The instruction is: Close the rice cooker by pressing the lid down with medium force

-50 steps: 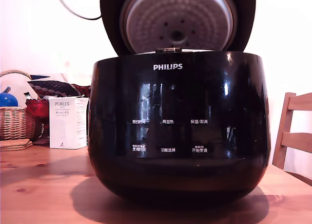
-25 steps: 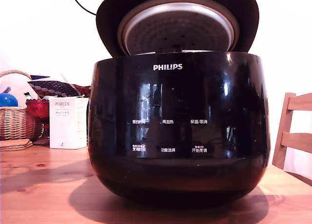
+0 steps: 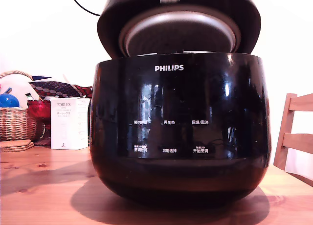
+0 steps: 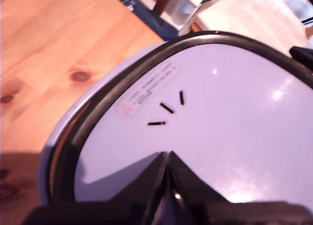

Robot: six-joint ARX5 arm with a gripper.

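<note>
The desk (image 3: 44, 186) is a pale knotty wooden surface that carries the rice cooker, the wicker basket and the PORLEX box.

The rice cooker (image 3: 180, 132) is the largest item. It is a glossy black rounded pot that stands upright near the front edge of the desk and fills the middle of the exterior view. A white PHILIPS logo sits below its upper rim, with two rows of white Chinese button labels lower on the front wall.

The lid (image 3: 178, 22) is hinged at the back of the rice cooker and is partly lowered. Its front edge is raised clear of the pot rim, and its silver inner plate faces down and forward. In the wrist view the lid's outer top is a smooth pale glossy panel with three short dark slots, a small oval label and a dark surrounding rim.

The gripper (image 4: 167, 159) is at the lid's outer top. Its jaws are closed together, with only a thin seam between the two dark fingertips, and they hold nothing. The tips lie on or just above the panel; contact cannot be confirmed.

A wooden chair (image 3: 296, 137) stands beyond the desk's edge at the exterior view's right.

A wicker basket (image 3: 17, 120) stands at the desk's far edge at the exterior view's left.

A white PORLEX box (image 3: 69, 122) stands upright between the wicker basket and the rice cooker.
</note>
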